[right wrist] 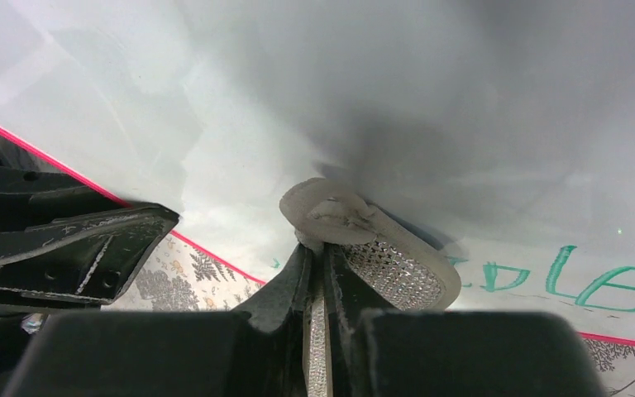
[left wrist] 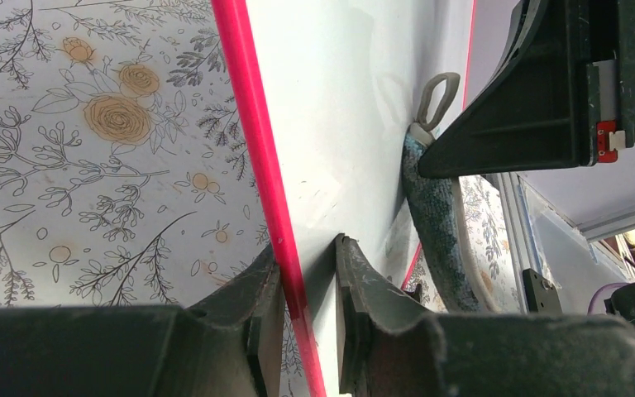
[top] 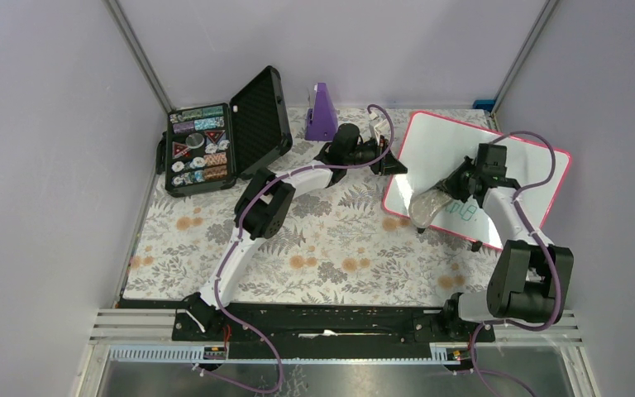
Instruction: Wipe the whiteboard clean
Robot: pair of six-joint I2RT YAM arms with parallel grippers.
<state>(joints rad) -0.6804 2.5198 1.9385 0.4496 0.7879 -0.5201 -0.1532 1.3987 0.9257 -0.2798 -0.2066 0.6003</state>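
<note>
Left hand (left wrist: pixel 307 248): I see it clamped on the whiteboard (left wrist: pixel 339 99) by its pink frame.
Right hand (right wrist: pixel 321 250): clamped on the sponge (right wrist: pixel 401 269), touching the whiteboard beside green writing (right wrist: pixel 603 281).

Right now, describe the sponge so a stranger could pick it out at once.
Find the pink-framed whiteboard on the right of the flowered table. At its near-left edge, beside the green writing, the right arm's fingers pinch the sponge. Nothing else there is a small grey oval pad with a loop.
</note>
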